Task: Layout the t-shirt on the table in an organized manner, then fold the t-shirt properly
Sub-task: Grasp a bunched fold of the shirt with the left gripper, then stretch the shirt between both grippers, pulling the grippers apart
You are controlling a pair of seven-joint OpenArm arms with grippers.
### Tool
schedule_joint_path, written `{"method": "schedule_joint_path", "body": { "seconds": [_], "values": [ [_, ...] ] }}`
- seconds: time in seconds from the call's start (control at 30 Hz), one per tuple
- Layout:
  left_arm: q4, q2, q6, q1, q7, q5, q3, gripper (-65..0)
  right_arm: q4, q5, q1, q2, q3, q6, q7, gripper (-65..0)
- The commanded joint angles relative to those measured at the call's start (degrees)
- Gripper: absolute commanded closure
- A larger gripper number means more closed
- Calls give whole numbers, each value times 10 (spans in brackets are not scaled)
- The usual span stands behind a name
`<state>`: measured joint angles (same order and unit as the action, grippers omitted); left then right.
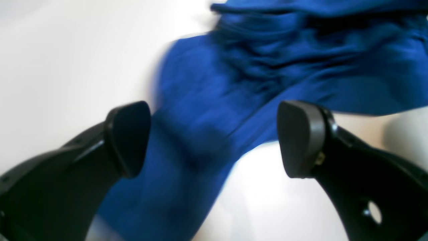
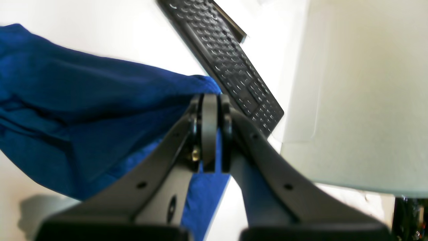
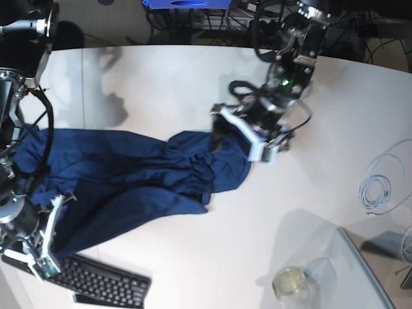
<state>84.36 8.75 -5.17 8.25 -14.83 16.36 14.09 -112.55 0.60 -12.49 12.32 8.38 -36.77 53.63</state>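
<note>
The dark navy t-shirt [image 3: 129, 177] lies rumpled across the left half of the white table [image 3: 161, 71], stretched out lengthwise. My left gripper [image 1: 214, 140] hovers open just over the shirt's right end [image 1: 250, 67]. Blue cloth shows between and beyond its wide-apart pads, and neither pad pinches it. In the base view this gripper [image 3: 243, 136] sits above the bunched right end. My right gripper [image 2: 210, 110] is shut on a raised edge of the shirt [image 2: 83, 110] at the near-left corner of the table, and the cloth hangs taut from its tips.
A black keyboard [image 3: 96, 280] lies at the front left, just beyond the right gripper's tips [image 2: 230, 63]. A glass jar [image 3: 290, 281] and a clear box [image 3: 335, 267] stand front right. A coiled white cable [image 3: 380, 183] lies at the right.
</note>
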Motion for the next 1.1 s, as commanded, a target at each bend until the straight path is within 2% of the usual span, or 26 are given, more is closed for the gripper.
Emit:
{"method": "schedule_joint_path", "body": {
  "seconds": [0.0, 0.1, 0.2, 0.33, 0.43, 0.5, 0.57, 0.7, 0.77, 0.87, 1.07],
  "values": [
    [-9, -2, -3, -28, 10, 1, 27, -561, -10, -4, -15, 6, 8, -10, -17, 0],
    [-81, -26, -2, -104, 12, 1, 117, -561, -11, -4, -17, 10, 37, -21, -19, 0],
    [-171, -63, -2, -171, 12, 1, 174, -561, -11, -4, -28, 28, 62, -21, -20, 0],
    [-331, -113, -2, -250, 13, 1, 215, -561, -11, -4, -41, 50, 109, -21, -20, 0],
    [-418, -121, -2, -285, 13, 1, 218, -561, -9, -4, -48, 73, 138, -21, -20, 0],
    [-429, -116, -2, -290, 13, 1, 218, -561, -7, -4, -44, 87, 153, -19, -20, 0],
    [-428, -91, 2, -288, 13, 2, 219, -561, 8, -4, -34, 91, 177, -18, -20, 0],
    [-404, -55, 42, -253, 13, 2, 220, -561, 32, -4, 1, 88, 226, -18, -20, 0],
    [-365, -32, 51, -223, 12, 2, 219, -561, 41, -4, 31, 87, 247, -17, -20, 0],
    [-293, 6, 53, -176, 12, 2, 217, -561, 47, -4, 90, 53, 279, -17, -20, 0],
    [-231, 47, 59, -117, 11, 2, 217, -561, 63, -4, 193, -24, 262, -17, -22, 0]
  ]
}}
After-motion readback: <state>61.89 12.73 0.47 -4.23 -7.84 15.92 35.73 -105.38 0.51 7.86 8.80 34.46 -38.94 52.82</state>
